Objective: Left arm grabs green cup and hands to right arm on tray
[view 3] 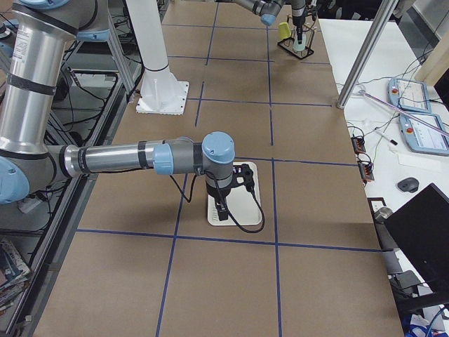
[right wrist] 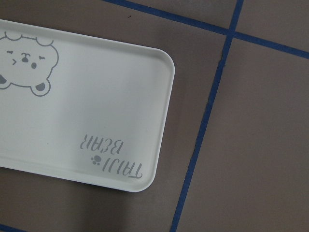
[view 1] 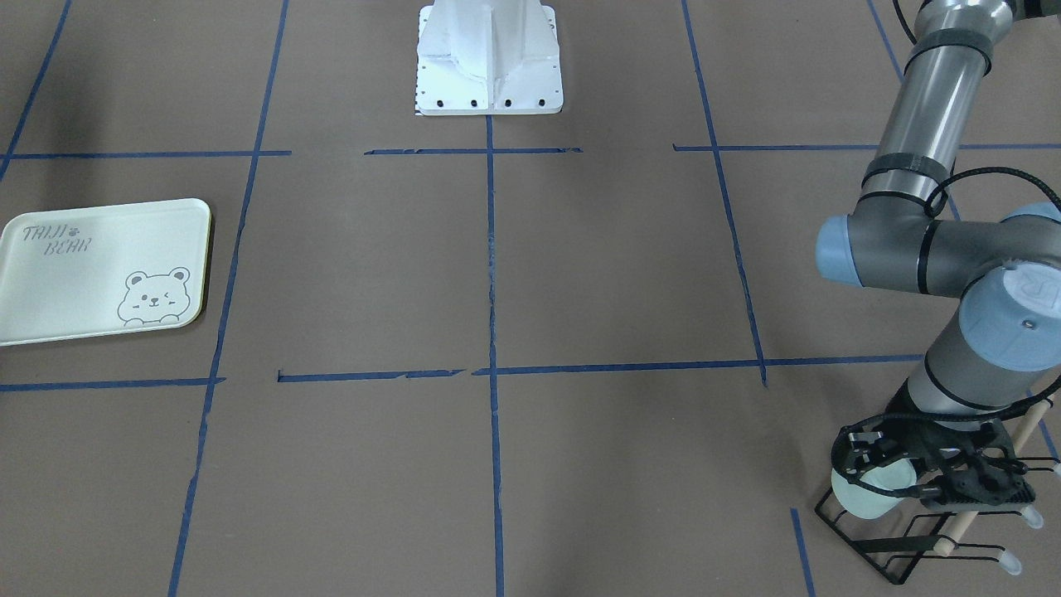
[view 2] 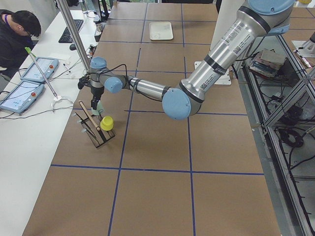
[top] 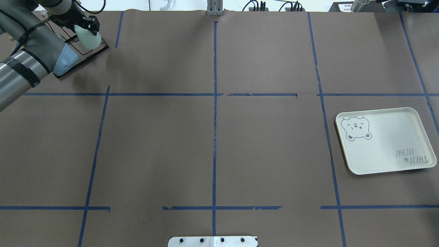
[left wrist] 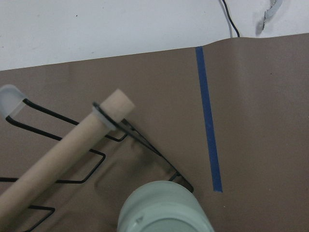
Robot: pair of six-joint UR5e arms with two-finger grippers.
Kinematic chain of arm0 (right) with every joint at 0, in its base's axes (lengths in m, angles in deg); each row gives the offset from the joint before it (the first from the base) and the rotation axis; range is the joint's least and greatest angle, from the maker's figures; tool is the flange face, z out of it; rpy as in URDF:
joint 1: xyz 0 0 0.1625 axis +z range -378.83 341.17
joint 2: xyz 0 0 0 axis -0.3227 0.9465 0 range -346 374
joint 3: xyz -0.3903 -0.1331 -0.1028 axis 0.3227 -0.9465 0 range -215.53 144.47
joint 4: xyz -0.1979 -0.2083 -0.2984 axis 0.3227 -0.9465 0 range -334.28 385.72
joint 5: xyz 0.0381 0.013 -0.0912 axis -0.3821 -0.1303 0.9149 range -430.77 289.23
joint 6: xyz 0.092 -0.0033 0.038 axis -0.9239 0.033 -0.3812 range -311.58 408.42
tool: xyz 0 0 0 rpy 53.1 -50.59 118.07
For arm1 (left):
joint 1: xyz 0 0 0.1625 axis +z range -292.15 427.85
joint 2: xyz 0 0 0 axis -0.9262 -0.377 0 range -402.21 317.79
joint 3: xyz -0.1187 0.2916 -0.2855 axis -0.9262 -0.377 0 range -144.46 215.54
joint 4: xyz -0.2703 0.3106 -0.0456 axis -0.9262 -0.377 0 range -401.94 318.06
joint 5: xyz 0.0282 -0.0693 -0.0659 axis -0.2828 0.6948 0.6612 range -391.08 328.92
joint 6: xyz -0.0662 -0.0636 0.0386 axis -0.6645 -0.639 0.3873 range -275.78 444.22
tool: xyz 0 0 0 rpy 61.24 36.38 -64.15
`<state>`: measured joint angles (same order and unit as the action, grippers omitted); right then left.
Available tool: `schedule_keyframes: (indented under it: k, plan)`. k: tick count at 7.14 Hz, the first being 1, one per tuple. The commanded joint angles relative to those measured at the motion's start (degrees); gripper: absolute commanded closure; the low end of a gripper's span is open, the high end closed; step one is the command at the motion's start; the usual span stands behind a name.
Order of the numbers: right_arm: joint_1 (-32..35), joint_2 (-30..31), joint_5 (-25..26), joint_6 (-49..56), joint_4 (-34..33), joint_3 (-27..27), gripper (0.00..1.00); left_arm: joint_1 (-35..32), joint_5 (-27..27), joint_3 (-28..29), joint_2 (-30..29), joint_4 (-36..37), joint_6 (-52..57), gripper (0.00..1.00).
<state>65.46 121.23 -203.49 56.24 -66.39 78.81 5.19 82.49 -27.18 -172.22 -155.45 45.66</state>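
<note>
Green cup [left wrist: 164, 208], with the left pincer [view 1: 880, 481] at it, whether gripping or not cannot be told, may catch the wire rack [view 1: 891, 545] just beneath the pincer and slip free.

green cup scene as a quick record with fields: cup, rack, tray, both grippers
green cup: at the rack, on the robot's left side of the table
left gripper: at the green cup; whether it grips cannot be told
rack: black wire with a wooden dowel, also holds a yellow cup
tray: flat on the table, robot's right side, nothing on it
right gripper: by the tray; open or shut cannot be told
</note>
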Motion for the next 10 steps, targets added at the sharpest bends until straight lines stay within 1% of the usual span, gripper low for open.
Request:
schedule_keyframes:
  k: [1,2,3,5,6,7,8,9,10]
  plan:
    - [0.0,0.0,0.0,0.0,0.0,0.0,0.0,-0.9,0.3,-3.5,0.2,0.7,-0.1,0.85]
    - [0.0,0.0,0.0,0.0,0.0,0.0,0.0,-2.5,1.1,-7.5,0.8,1.4,0.0,0.87]
    - [0.0,0.0,0.1,0.0,0.0,0.0,0.0,-3.8,3.4,-14.9,3.4,6.7,0.0,0.87]
    - [0.0,0.0,0.2,0.0,0.0,0.0,0.0,-5.4,3.2,-32.2,7.0,20.2,0.1,0.87]
    - [0.0,-0.1,0.1,0.0,0.0,0.0,0.0,-5.6,3.2,-37.1,7.4,24.5,-0.1,0.88]
    - [-0.1,-0.1,-0.2,-0.3,0.0,0.1,0.0,-5.4,3.1,-39.4,10.1,24.0,-2.8,0.88]
    - [-0.1,-0.6,-0.3,-1.2,1.0,0.1,0.0,-3.1,1.5,-41.8,14.9,17.8,-8.1,0.88]
    - [-1.8,-0.8,-0.4,-7.1,6.1,0.0,0.0,-0.6,1.0,-42.6,20.2,8.0,-13.4,0.87]
    - [-5.5,-0.8,-0.4,-16.3,13.3,0.0,0.0,1.2,1.0,-42.6,22.9,0.3,-18.9,0.88]
